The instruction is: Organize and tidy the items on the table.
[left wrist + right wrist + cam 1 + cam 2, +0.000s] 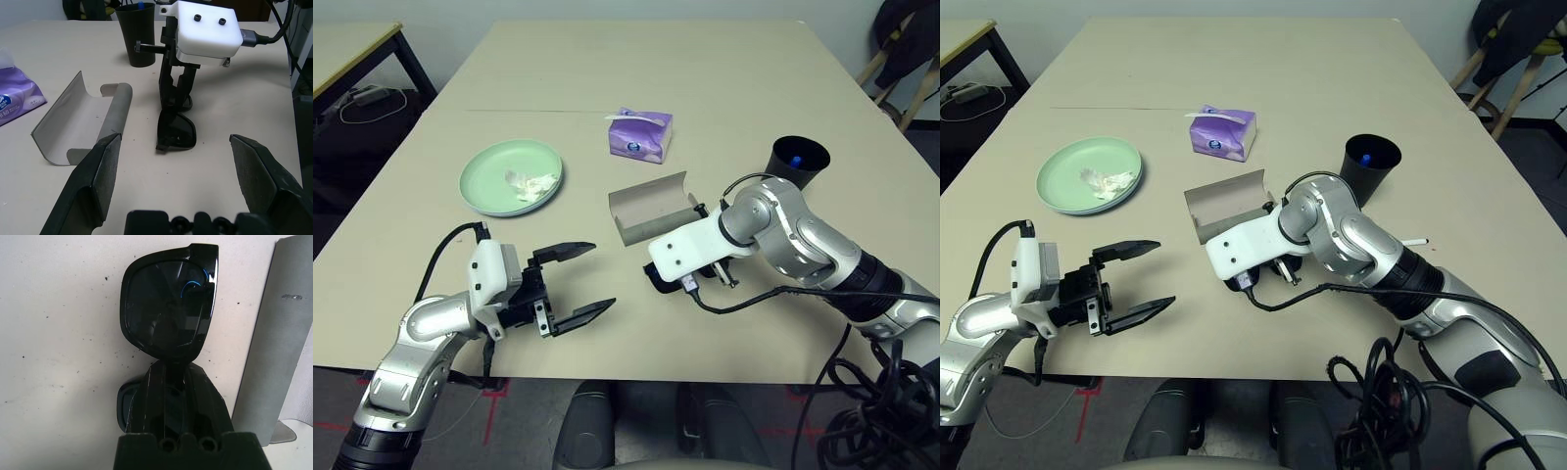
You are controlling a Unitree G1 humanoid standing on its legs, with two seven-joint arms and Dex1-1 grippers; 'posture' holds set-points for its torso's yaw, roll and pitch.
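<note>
The right gripper (173, 100) points steeply down at the near middle of the table (724, 78), its two fingers pressed together on the bridge of the black sunglasses (176, 132) — a pinch, by the look of it, with the glasses still lying on the tabletop. Just to their left lies the grey glasses case (651, 208), lid thrown open and nothing inside. So the step in hand seems to be getting the sunglasses into that case; the grip looks made, the lift and the placing are not yet done.

The left gripper (576, 284) hovers low over the near left part of the table, fingers spread wide, holding nothing, pointing across towards the case.

As for the rest — the mint green plate (481, 168) sits on the left with the crumpled white tissue (530, 183) lying in it; a second plate seems to be stacked under it, though I can't be sure. The purple tissue box (640, 135) stands beyond the case, towards the middle. The black cup (799, 162) stands on the right, something blue-tipped poking up inside it, probably a pen. One white pen (1414, 241) lies loose on the table to the right, behind the right forearm.

I'd judge the job partly along: left are the sunglasses, closing the case, that stray pen, and perhaps the tissue.
</note>
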